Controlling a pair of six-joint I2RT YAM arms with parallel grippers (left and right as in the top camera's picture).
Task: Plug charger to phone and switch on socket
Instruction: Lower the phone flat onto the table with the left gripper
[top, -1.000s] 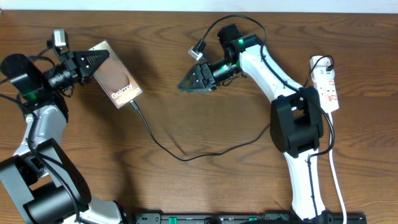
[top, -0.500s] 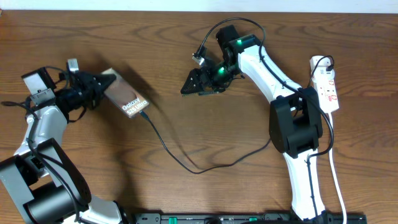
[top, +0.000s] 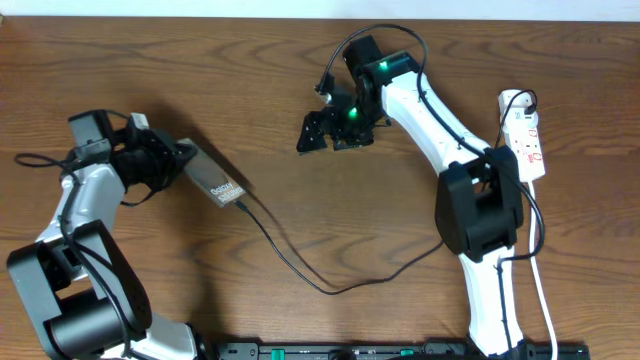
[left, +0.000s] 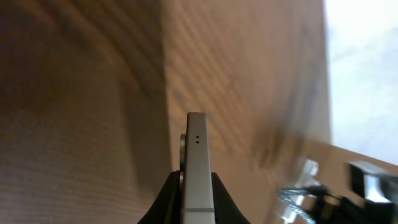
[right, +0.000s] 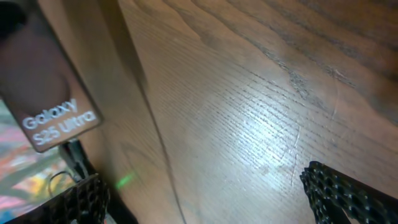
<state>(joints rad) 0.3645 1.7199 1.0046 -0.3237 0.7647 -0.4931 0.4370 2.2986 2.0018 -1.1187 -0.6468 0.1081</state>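
Overhead: the left gripper (top: 183, 160) pinches the phone (top: 218, 182) at table left. The charger (top: 300, 268) appears seated in its lower end. The right gripper (top: 322, 130) hovers empty, well apart from the power strip (top: 524, 135).

Left wrist: fingers (left: 166, 198) clamp the phone edge-on.

Right wrist: fingers (right: 336, 190) are spread. Lay the phone flat without tugging the cable, then route the right arm to the strip's switch.

Reads "Galaxy S25 Ultra" in white, over two lines, on the dark face of the phone (right: 53, 99) in the right wrist view, close to one short edge. Appears again from overhead as white lettering on the same phone, too small to make out. Red markings on the power strip (top: 528, 138), illegible. Nothing legible in the left wrist view.
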